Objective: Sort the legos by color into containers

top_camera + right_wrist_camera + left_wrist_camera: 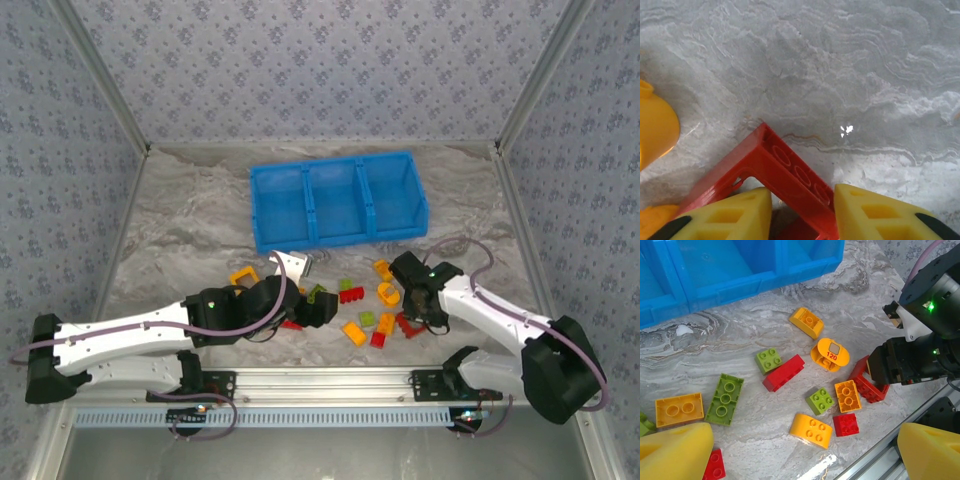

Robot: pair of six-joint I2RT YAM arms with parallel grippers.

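a: where are the legos [354, 332] lying?

b: they are lying loose on the grey table [180, 230], in a bunch between the two arms. the blue bin [338, 205] is sitting farther back, with its three boxes side by side. the legos are lying on the near side of it.

a: what is the right gripper [802, 212] doing?

b: it is reaching down to a red frame piece [775, 165] that is resting on the table. its yellow fingers [880, 215] are standing close together, one on each side of one wall of the frame. i cannot tell if they are squeezing the wall or just sitting next to it.

a: and the left gripper [320, 310]?

b: it is hanging over the left part of the bunch. its fingers [677, 452] are standing wide apart and are holding nothing.

a: what is lying in front of those fingers?

b: an orange rounded brick [811, 430] is lying there, with a small red brick [846, 424] just beside it. a long lime brick [725, 399] and an orange flat brick [679, 410] are lying near the left finger.

a: what is sitting by the red frame?

b: an orange round piece [830, 354] with "120" on it is lying just beside it, on the bin's side.
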